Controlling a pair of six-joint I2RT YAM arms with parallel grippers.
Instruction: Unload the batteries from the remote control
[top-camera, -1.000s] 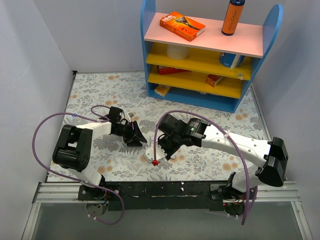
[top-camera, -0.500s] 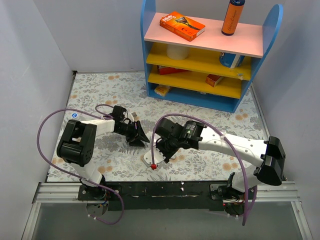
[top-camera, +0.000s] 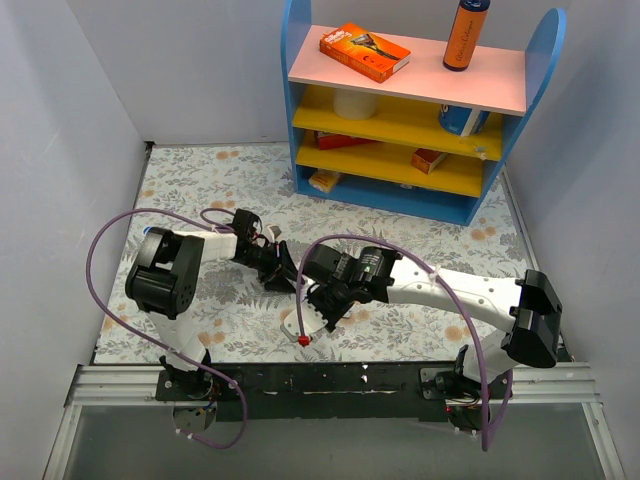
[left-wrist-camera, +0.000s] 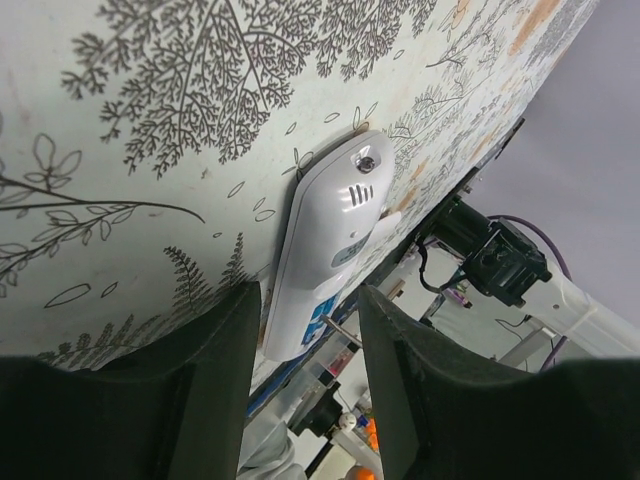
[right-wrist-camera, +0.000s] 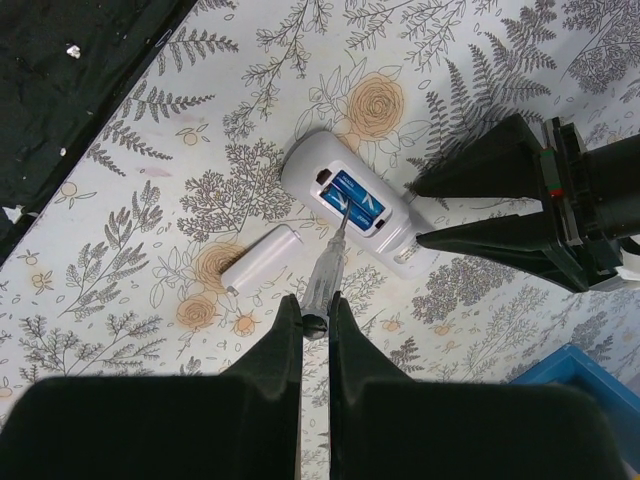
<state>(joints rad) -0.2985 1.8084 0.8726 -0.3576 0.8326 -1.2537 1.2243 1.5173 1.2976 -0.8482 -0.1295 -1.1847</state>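
Two batteries not yet out

On the floral table (top-camera: 200, 180), the left gripper (left-wrist-camera: 308, 295) has its jaws apart, straddling one end of the remote control (right-wrist-camera: 360, 215); whether they touch it is unclear. The right gripper (right-wrist-camera: 315, 310) is clamped on a thin metal rod (right-wrist-camera: 328, 262) whose tip reaches the open slot. The remote's white cover (right-wrist-camera: 262, 258) lies just beside it, already off. Both blue batteries (right-wrist-camera: 352, 197) sit inside; prying them free remains.
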